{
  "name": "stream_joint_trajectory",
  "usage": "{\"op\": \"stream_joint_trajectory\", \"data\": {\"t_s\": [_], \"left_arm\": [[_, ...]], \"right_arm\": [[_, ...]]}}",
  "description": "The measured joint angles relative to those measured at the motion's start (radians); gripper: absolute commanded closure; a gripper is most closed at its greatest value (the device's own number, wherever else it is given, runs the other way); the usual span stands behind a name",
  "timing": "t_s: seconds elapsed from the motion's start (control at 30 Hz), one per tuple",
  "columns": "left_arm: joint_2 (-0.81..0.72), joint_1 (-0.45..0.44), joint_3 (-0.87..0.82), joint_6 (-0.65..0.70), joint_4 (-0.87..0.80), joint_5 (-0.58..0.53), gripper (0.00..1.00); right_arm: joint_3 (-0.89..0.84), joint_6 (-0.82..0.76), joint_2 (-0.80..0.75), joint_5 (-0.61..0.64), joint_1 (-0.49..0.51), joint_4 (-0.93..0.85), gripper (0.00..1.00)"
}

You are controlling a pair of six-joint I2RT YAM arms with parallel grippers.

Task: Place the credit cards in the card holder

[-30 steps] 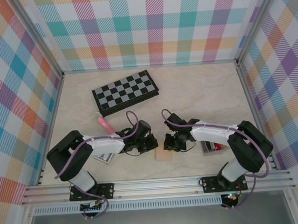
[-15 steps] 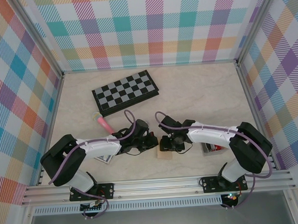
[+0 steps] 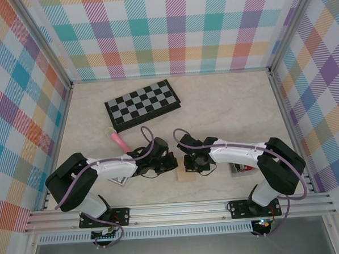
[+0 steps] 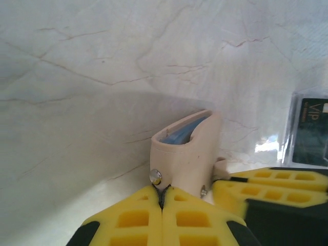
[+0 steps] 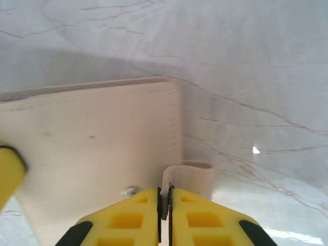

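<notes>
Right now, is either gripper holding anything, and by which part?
Both pinch the tan wallet: left gripper its edge by the snap, right gripper its closure tab.

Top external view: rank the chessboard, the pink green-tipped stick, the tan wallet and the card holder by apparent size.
1. Chessboard, clearly largest.
2. Pink green-tipped stick, long but thin.
Unranked: tan wallet and card holder; the right arm covers part of each, so I cannot order them.
</notes>
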Motion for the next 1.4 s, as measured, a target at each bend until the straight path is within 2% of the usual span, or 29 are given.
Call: {"op": "stream_joint_trajectory", "data": {"t_s": [0.1,0.27,0.77,0.87,0.93,1.03,1.1,1.17,1.27,1.4], "left_arm": [[-0.003,0.0,-0.017,0.009,-0.009,-0.009,1.0],[-0.014,0.0,-0.022,0.033,-0.041,-0.027,1.0],[-0.023,0.0,-0.011,0.056,-0.085,-0.045,1.0],[-0.023,0.0,-0.005,0.056,-0.103,-0.048,0.91],[-0.023,0.0,0.006,0.058,-0.123,-0.053,0.81],[-0.029,0.0,0.025,0.066,-0.156,-0.067,0.69],[-0.047,0.0,0.032,0.074,-0.178,-0.081,0.64],[-0.067,0.0,0.037,0.076,-0.192,-0.089,0.57],[-0.095,0.0,0.049,0.08,-0.217,-0.101,0.46],[-0.113,0.0,0.069,0.089,-0.243,-0.112,0.39]], "right_arm": [[-0.031,-0.002,-0.031,0.001,-0.021,-0.003,0.87],[-0.059,-0.012,-0.082,0.011,-0.063,-0.03,0.71],[-0.064,-0.039,-0.018,0.023,-0.078,-0.077,0.69],[-0.035,-0.046,-0.003,0.042,-0.071,-0.117,0.67],[-0.023,-0.051,-0.023,0.061,-0.07,-0.147,0.58],[-0.018,-0.056,-0.156,0.097,-0.082,-0.193,0.46],[-0.001,-0.054,-0.301,0.124,-0.128,-0.229,0.33],[0.014,-0.057,-0.438,0.146,-0.208,-0.256,0.17],[0.023,-0.065,-0.638,0.193,-0.385,-0.312,0.0],[0.023,-0.125,-0.811,0.183,-0.721,-0.393,0.0]]}}
